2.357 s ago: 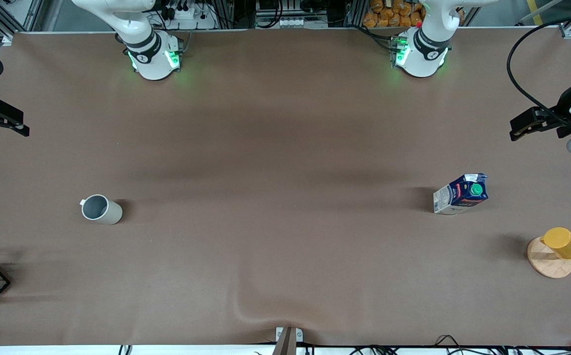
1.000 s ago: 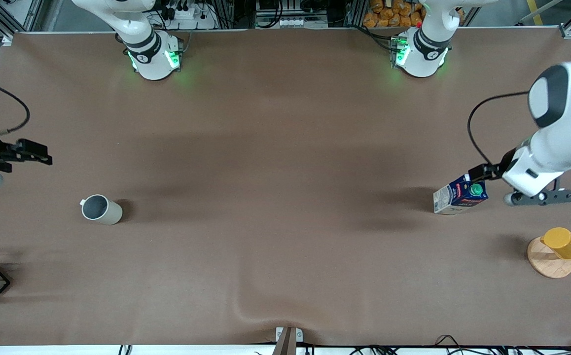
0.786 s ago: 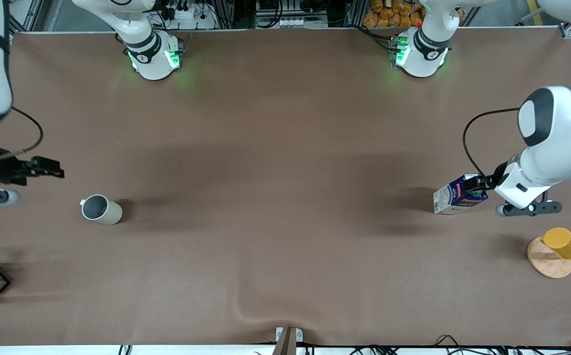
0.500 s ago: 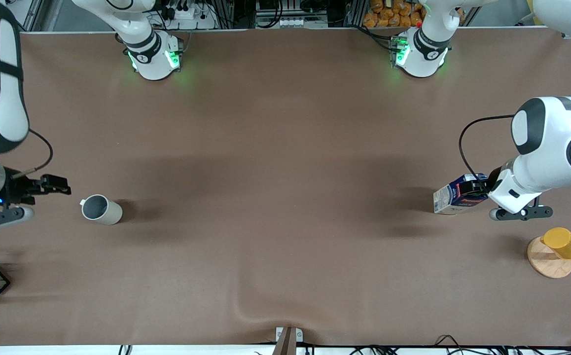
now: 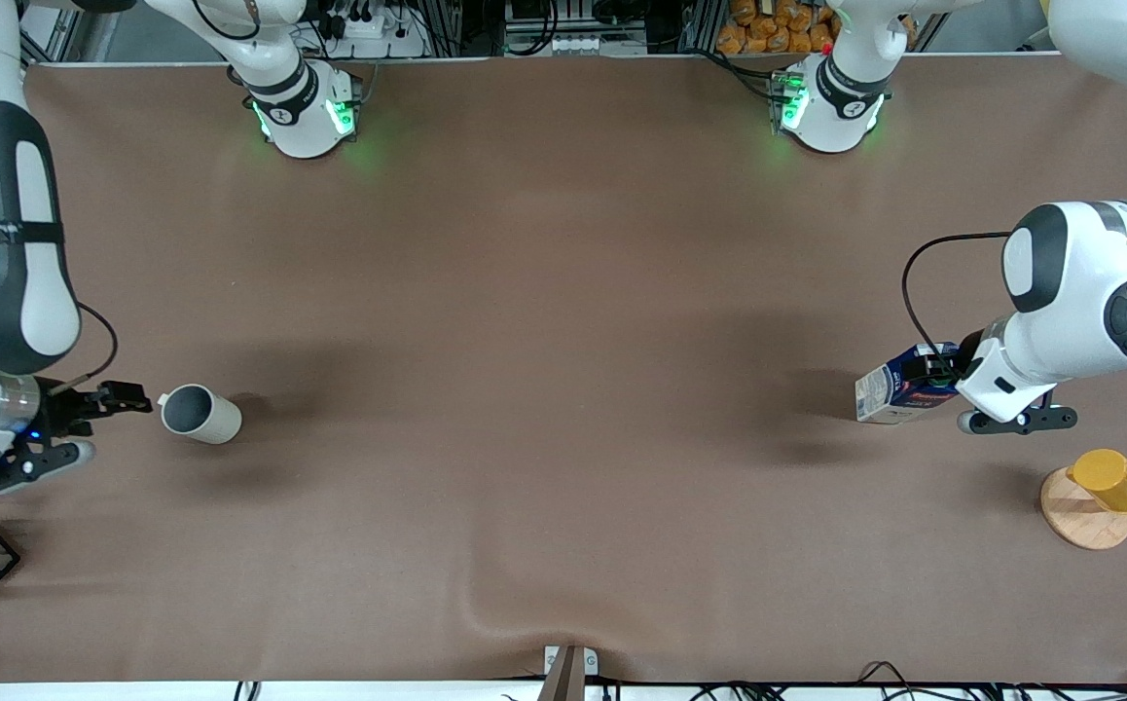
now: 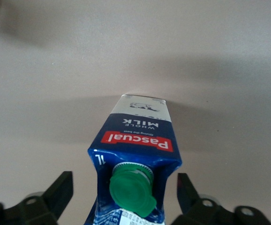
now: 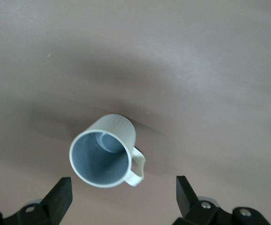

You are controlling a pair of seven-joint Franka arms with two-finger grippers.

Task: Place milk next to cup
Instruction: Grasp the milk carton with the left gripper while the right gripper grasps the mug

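Left gripper (image 6: 121, 197): jaws spread wide, one finger on each side of the milk's (image 6: 137, 164) gable, not yet pressing the walls as far as the wrist view shows. Nothing grasped. In the front view the same gripper (image 5: 943, 375) sits at the carton's top end, toward the left arm's end of the table.

Milk (image 5: 906, 384): small gable-top carton, dark blue and white, red label band, round green cap (image 6: 132, 193). It stands upright on the brown table (image 5: 563, 292), well apart from the cup.

Handling, judged: cardboard walls, stiff at the folded edges but giving in the middle of a panel. If full, fairly heavy for its size, with liquid that may slosh. Coated surface probably slick. Best hold looks to be across the two flat side panels just below the gable, where the folds stiffen the box. The sloped top would squeeze the fingers upward and off; the cap is too small to carry by. Firm but not crushing pressure, and keep it upright in transit.

Right gripper (image 7: 121, 199): also spread open and empty, hovering well above and to one side of the cup (image 7: 106, 150), handle toward it. In the front view this gripper (image 5: 126, 401) is at the right arm's end of the table.

Cup (image 5: 199, 414): pale grey-beige mug, grey inside, upright on the table. Light and rigid by the look of it; a nudge could slide it.

Yellow cup (image 5: 1113, 480) on a round wooden stand (image 5: 1074, 521), nearer the front camera than the milk.
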